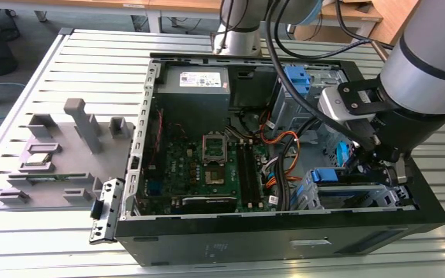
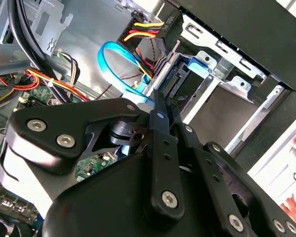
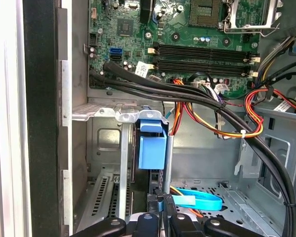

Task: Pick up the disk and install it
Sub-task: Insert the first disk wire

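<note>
Fingers (image 2: pixel 160 138) drawn together, the tool (image 3: pixel 160 203) sits just above the disk (image 3: pixel 152 150), which stands on edge in the drive cage (image 3: pixel 104 143) at the computer case's (image 1: pixel 284 237) near corner, on the exterior view's right, its long axis running down the bay in line with the tool.

A slatted metal counter (image 1: pixel 76 52) carries an open black computer case (image 1: pixel 284 246) lying on its side. At the exterior view's left, a grey moulded fixture (image 1: pixel 56 153) sits just beside the case.
</note>
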